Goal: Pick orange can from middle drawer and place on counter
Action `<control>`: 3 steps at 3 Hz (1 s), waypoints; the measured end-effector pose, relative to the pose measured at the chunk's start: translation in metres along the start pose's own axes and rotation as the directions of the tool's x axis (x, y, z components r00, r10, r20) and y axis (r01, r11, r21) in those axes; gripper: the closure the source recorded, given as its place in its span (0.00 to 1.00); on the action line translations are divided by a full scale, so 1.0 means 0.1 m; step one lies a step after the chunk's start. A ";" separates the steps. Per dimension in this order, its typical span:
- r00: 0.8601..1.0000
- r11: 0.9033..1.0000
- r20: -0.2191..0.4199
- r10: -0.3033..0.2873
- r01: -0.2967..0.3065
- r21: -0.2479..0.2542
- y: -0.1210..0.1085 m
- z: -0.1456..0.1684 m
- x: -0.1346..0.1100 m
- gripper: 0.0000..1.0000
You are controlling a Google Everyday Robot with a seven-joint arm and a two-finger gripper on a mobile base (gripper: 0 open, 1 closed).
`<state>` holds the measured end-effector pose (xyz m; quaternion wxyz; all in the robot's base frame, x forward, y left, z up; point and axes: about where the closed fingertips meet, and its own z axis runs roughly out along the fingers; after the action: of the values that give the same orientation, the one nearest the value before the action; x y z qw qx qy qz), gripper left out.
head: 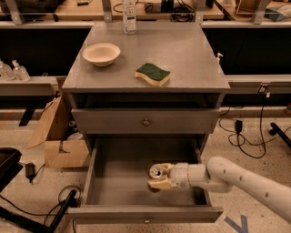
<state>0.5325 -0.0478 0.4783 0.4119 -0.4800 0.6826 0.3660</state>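
The orange can (155, 172) is inside the open middle drawer (119, 182), right of centre, with its silver pull-tab top facing up. My gripper (158, 176) reaches in from the right on a white arm and is shut on the can, one beige finger (164, 167) behind it and one in front. The can is held just above the drawer's grey floor. The counter (186, 50) is the flat grey top of the cabinet above.
On the counter stand a white bowl (101, 53), a green-and-yellow sponge (153, 74) and a clear bottle (129, 13) at the back edge. A closed drawer front with a knob (146, 122) overhangs the open drawer. A cardboard box (59, 139) sits left of the cabinet.
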 end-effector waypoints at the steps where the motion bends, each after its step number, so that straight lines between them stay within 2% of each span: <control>1: 0.999 1.000 -0.033 0.012 -0.013 -0.027 -0.06 -0.63 -0.65 1.00; 2: 0.997 1.000 -0.078 0.020 -0.022 -0.019 -0.25 -1.33 -1.52 1.00; 3: 0.996 1.000 -0.086 0.019 -0.020 -0.003 -0.38 -2.00 -2.44 1.00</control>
<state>0.5755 -0.1513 0.7755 0.3775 -0.4895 0.7036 0.3504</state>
